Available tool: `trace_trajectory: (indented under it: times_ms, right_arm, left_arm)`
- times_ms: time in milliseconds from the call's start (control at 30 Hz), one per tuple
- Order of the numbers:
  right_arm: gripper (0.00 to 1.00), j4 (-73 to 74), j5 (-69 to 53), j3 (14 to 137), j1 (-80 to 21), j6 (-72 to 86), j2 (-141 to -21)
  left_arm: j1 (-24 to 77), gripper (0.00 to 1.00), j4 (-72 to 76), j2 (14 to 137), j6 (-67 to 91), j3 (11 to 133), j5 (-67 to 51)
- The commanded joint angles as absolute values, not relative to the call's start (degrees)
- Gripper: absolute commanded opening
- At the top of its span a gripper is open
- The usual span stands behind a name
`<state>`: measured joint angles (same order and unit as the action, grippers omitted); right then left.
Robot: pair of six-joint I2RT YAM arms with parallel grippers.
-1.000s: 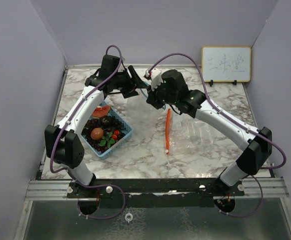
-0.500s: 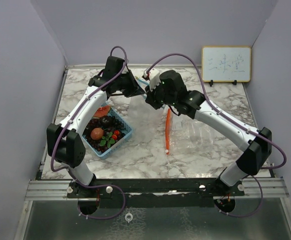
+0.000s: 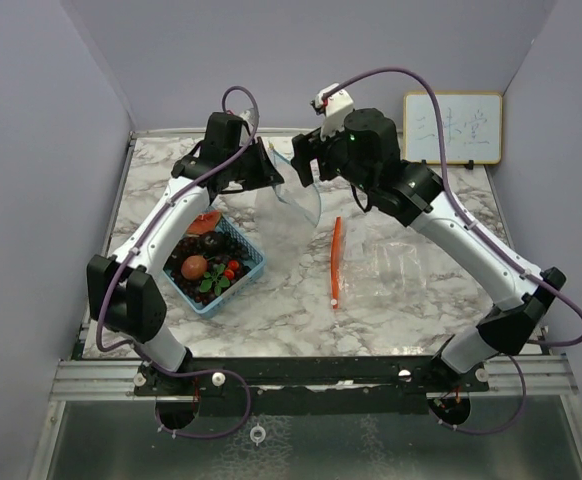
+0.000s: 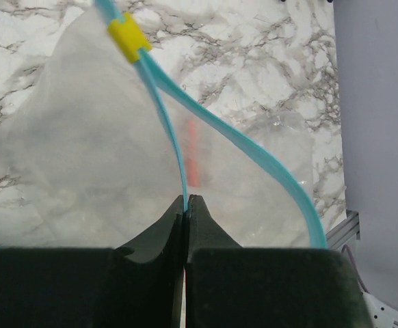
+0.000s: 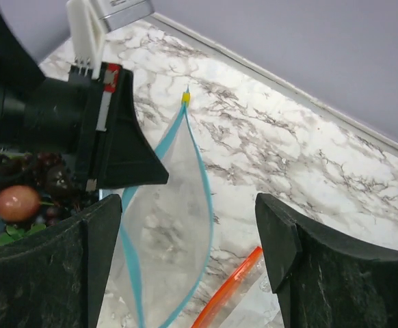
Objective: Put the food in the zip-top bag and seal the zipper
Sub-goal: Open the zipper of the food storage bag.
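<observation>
A clear zip-top bag (image 3: 289, 215) with a blue zipper rim (image 4: 254, 157) and a yellow slider (image 4: 128, 34) hangs above the table, its mouth gaping. My left gripper (image 4: 186, 199) is shut on one side of that rim. My right gripper (image 5: 189, 205) stands open above the bag, touching nothing. In the top view it is raised just right of the left gripper (image 3: 271, 172). The food (image 3: 206, 260), grapes, a watermelon wedge, a reddish round fruit, tomatoes and leaves, lies in the basket at the left.
The light-blue basket (image 3: 251, 262) stands under the left arm. A second clear bag (image 3: 396, 265) with an orange zipper (image 3: 336, 260) lies flat on the marble to the right. A whiteboard (image 3: 452, 128) leans at the back right.
My left gripper closed on the bag's rim. My right gripper then let go of the bag, opened, and rose up and back. The bag's mouth has spread open.
</observation>
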<state>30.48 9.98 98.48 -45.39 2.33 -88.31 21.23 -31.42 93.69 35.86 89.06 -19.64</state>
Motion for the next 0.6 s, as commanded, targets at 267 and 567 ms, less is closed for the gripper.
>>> trace_trajectory:
  times_ms: [267, 567]
  right_arm:
    - [0.79, 38.6, 14.3, 108.3, -45.6, 3.9, -99.4]
    - [0.76, 38.8, 13.7, 106.8, -45.7, 6.9, -101.1]
  left_arm:
    - [21.4, 0.0, -21.5, 84.9, 32.8, 86.6, -25.0]
    - [21.4, 0.0, -21.2, 85.1, 33.7, 85.9, -24.7]
